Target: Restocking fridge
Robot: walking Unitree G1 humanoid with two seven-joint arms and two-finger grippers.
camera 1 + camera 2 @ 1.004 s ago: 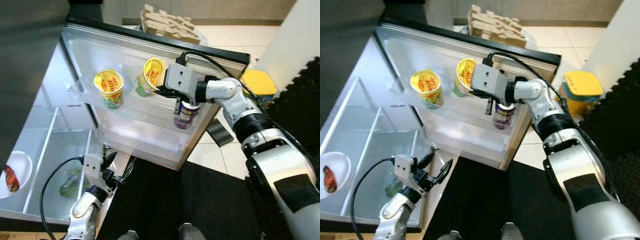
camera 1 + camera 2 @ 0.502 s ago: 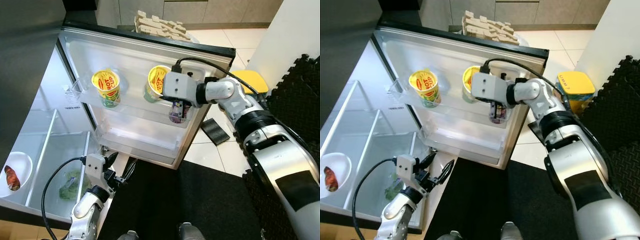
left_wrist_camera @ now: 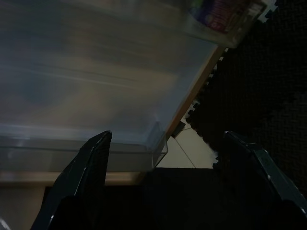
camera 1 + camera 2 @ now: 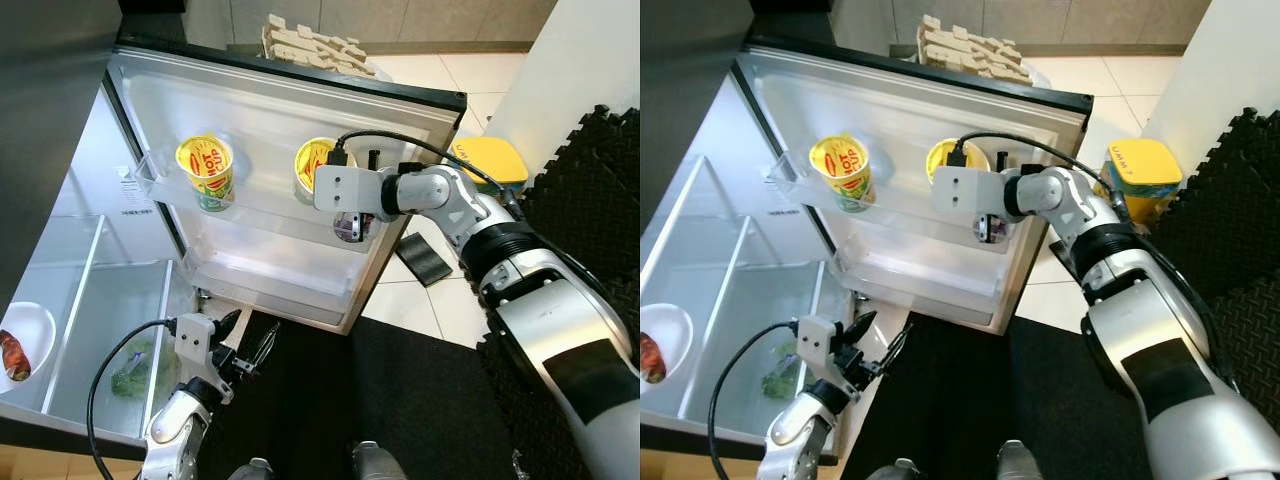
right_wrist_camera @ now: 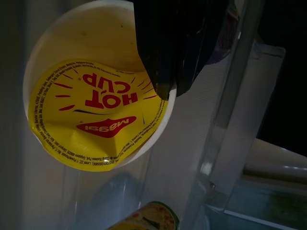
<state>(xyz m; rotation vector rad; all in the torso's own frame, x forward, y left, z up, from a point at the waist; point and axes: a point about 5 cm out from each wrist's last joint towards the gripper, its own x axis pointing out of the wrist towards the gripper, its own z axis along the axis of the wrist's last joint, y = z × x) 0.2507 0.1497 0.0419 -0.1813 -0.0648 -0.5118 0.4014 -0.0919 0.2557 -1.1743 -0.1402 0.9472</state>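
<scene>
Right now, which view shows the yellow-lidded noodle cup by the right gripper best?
The right wrist view: the yellow foil-lidded noodle cup is close, its lid print legible. In the eye views it is small and partly hidden behind the right gripper; the left wrist view faces elsewhere.

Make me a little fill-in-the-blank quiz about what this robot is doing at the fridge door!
1. The two noodle cups on the door shelf have ____ lids.
2. The right gripper grips a noodle cup on that shelf by its ____.
3. The white plate inside the fridge sits on the robot's ____ side.
4. The left gripper, low by the door, has its jaws ____.

Missing words: yellow; rim; left; open
</scene>
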